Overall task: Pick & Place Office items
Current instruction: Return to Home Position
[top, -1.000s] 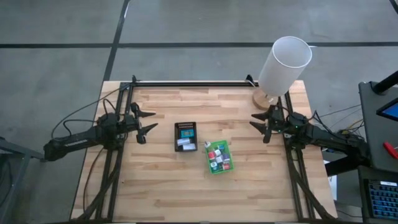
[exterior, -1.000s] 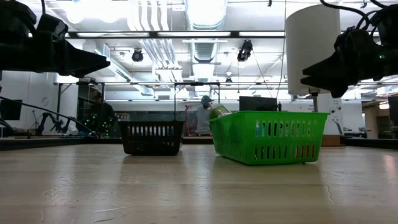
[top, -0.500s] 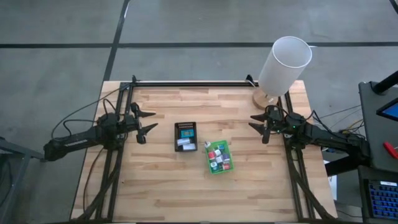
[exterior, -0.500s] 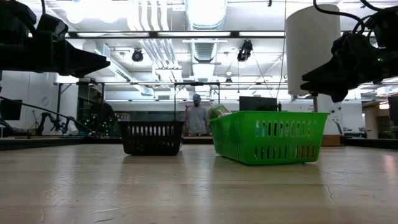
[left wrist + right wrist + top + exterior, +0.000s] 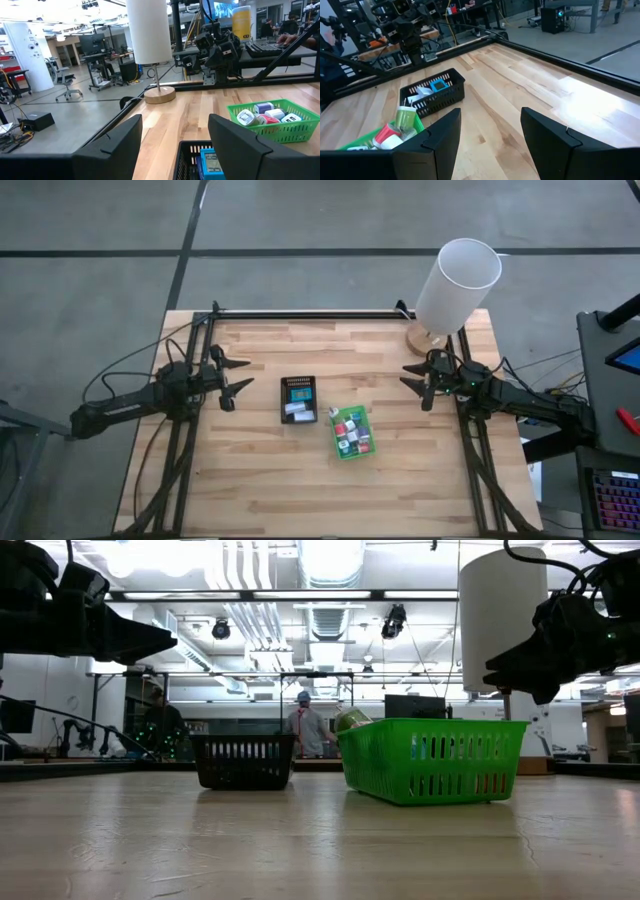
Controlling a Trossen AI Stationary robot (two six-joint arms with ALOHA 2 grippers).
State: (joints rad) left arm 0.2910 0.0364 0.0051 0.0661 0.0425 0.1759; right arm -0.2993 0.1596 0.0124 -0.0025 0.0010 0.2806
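Several small office items point(image 5: 350, 431) lie in the green tray point(image 5: 334, 442) at the table's middle; a few more, teal and white point(image 5: 297, 401), lie in the black tray point(image 5: 284, 418) just left of it. The wrist views show the same items in the green tray point(image 5: 265, 114) point(image 5: 395, 131) and in the black tray point(image 5: 210, 162) point(image 5: 431, 89). My left gripper point(image 5: 240, 374) hangs open above the table's left part, pointing level toward the trays. My right gripper point(image 5: 408, 378) hangs open above the right part, facing them from the other side. Nothing sits between either pair of fingers.
A lamp with a white shade point(image 5: 457, 285) stands on a round wooden base point(image 5: 424, 338) at the far right corner, close behind my right gripper. Bare wood lies around the trays and toward the near edge. A person point(image 5: 303, 728) stands in the room beyond.
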